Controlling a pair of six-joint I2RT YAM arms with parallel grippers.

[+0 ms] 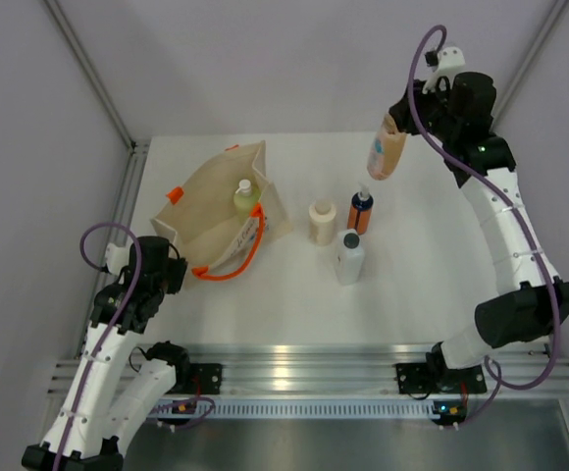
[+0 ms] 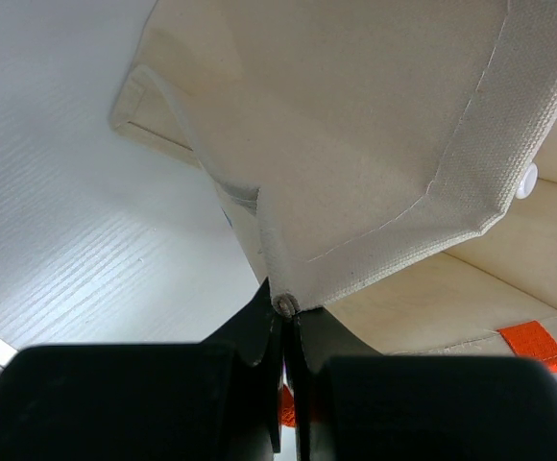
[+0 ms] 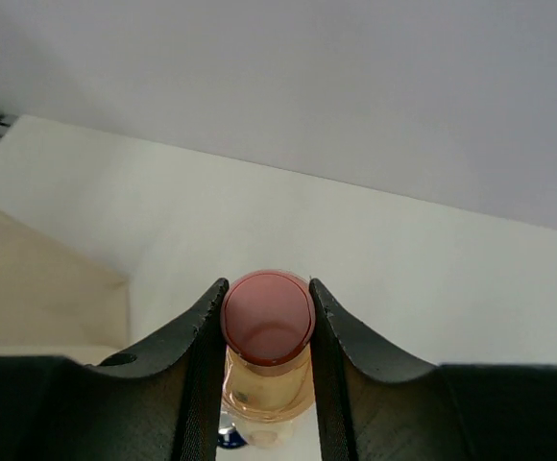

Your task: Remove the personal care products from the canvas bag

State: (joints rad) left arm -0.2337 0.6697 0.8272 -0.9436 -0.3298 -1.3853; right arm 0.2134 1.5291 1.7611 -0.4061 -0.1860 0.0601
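Right end effector clamps peach bottle — left end effector pinches canvas bag.

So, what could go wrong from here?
1. The right gripper grips the peach bottle only near its cap, high over the table. It could slip or, when set down, topple the orange bottle standing nearby.
2. The left gripper pinches just the edge of the canvas bag. If that slips, the bag may sag over the yellow-green bottle inside.
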